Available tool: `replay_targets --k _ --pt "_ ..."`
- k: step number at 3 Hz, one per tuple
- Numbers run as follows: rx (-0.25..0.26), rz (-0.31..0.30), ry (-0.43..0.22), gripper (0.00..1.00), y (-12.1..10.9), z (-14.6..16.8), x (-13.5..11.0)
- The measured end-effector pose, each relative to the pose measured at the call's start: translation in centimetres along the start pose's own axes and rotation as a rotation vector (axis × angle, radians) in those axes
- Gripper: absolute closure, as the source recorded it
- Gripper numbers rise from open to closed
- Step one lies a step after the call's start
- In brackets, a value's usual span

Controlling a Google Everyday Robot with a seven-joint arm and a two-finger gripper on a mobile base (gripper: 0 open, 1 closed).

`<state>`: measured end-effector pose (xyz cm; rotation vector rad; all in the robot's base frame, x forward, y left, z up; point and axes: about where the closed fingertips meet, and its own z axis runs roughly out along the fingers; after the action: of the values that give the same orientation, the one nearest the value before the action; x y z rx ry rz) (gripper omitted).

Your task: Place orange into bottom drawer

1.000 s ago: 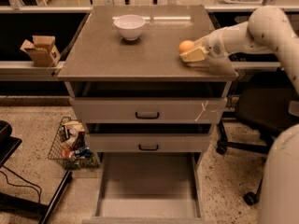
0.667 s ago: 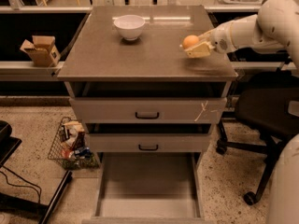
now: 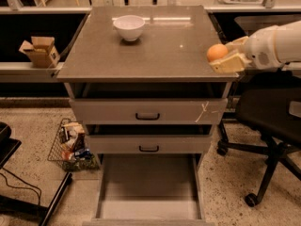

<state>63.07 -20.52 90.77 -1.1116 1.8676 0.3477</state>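
Tool [image 3: 225,55] at right edge of counter [image 3: 155,51], near front corner, clamped on orange [image 3: 217,52]; fruit sits between pale fingers [image 3: 226,65]. White arm [image 3: 275,44] reaches in from right. Office chair [image 3: 270,114] below arm. White bowl [image 3: 129,27] at counter's rear, well apart from orange. Two upper drawers [image 3: 147,111] closed. Bottom drawer [image 3: 148,182] pulled open, grey floor showing.

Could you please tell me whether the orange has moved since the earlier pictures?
Yes: the small round orange fruit, held in the tool, moved right, away from the white round bowl.
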Motion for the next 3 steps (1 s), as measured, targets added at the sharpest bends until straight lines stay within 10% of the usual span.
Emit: replay_targets --k 2,3 --pt "-0.208 0.050 0.084 1.00 9.9 -0.7 9.0" --pt "-0.232 0.099 0.035 1.00 11.3 2.2 12.5"
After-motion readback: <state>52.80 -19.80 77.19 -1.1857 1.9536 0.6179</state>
